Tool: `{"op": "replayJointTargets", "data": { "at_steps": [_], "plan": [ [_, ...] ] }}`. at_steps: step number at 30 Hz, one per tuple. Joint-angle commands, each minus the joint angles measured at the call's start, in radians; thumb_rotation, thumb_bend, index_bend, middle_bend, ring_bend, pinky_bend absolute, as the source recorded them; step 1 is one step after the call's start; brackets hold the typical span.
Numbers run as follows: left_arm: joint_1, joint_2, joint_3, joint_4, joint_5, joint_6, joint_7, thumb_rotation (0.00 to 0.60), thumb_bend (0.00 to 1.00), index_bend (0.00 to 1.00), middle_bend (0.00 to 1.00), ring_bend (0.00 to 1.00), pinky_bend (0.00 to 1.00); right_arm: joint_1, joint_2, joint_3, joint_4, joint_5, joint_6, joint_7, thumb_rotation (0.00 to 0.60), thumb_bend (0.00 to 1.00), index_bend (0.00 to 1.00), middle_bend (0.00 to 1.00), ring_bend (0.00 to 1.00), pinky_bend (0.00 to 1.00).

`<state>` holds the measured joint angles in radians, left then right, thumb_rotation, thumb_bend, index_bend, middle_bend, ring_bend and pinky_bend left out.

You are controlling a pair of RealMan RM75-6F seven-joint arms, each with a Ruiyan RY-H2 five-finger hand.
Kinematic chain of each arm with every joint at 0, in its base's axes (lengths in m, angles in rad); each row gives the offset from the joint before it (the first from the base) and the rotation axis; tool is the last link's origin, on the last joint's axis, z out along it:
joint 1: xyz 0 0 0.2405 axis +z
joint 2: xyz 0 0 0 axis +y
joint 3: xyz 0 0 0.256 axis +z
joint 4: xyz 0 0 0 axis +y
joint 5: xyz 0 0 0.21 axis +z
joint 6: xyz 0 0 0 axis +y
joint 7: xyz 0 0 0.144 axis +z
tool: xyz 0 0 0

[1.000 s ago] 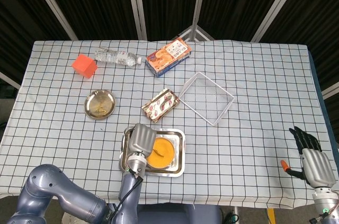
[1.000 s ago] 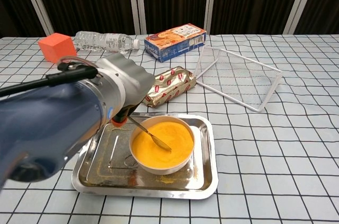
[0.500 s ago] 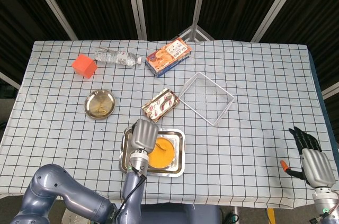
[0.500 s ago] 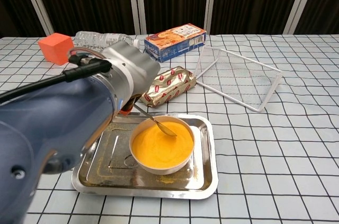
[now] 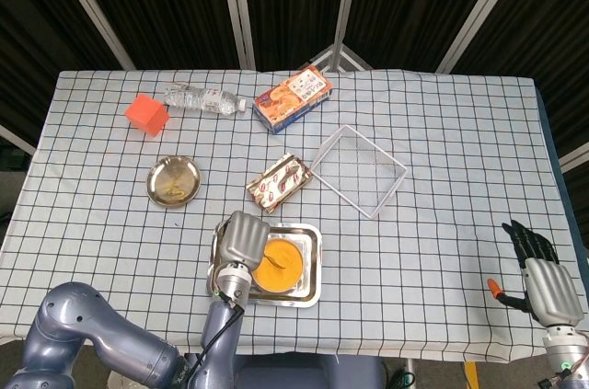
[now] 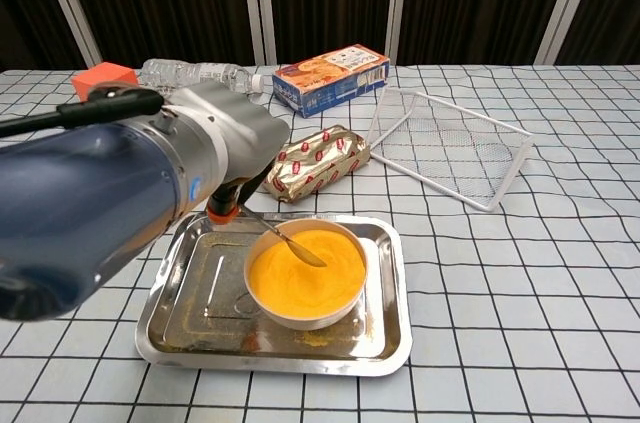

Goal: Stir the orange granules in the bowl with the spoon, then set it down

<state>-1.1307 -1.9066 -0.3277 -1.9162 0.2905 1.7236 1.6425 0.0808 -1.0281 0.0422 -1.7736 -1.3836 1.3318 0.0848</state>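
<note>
Stirring is under way at the checked-cloth surface [image 5: 442, 131], where the robot's left hand [image 6: 225, 148] is holding a slim metal spoon [image 6: 288, 242] by its handle, fingers closed around the upper end. The spoon is slanting down and away from the hand to that hand's right, its tip dipping into the orange granules [image 6: 308, 273] that fill a round white bowl [image 6: 305, 315]. The bowl is sitting just below and to the right of the hand, inside a shallow rectangular steel tray [image 6: 190, 313].

Judging by the spoon buried in the granules, the task appears to be in its stirring phase; how thoroughly the granules have been mixed cannot be told from these views. Lifting the spoon out and setting it down is not yet done.

The right hand [image 5: 543, 274] is hanging well apart from the tray, off the near right corner of the surface, fingers extended and apart, holding nothing.

Beyond the left hand, a foil snack packet [image 6: 318, 161] is lying just past the tray, with a white wire-mesh basket [image 6: 450, 148] further to the right. A printed biscuit box [image 6: 330, 78], a clear plastic bottle [image 6: 195, 76] on its side and an orange cube [image 5: 146, 114] are lining the far edge, while a small round metal dish [image 5: 173, 180] is resting off to the left.
</note>
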Motion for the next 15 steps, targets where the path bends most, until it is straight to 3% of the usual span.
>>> {"op": "replayJointTargets", "data": {
  "at_steps": [1,10,15],
  "plan": [
    [0.0,0.0,0.002,-0.005,-0.014,-0.005,0.003,0.6,1.0,0.85,1.0,0.98,1.0,0.0,0.0,0.0,0.0,0.001,0.0,0.0,0.6,0.36,0.0,0.0,0.0,0.0],
    [-0.015,-0.034,0.012,0.045,-0.046,-0.014,0.012,0.6,1.0,0.85,1.0,0.98,1.0,0.001,0.001,0.001,0.0,0.005,-0.004,0.001,0.6,0.36,0.0,0.0,0.0,0.0],
    [-0.023,-0.057,-0.007,0.087,-0.051,-0.017,0.002,0.6,1.0,0.85,1.0,0.98,1.0,0.002,0.001,0.0,-0.001,0.003,-0.004,0.001,0.6,0.36,0.0,0.0,0.0,0.0]
  ]
}}
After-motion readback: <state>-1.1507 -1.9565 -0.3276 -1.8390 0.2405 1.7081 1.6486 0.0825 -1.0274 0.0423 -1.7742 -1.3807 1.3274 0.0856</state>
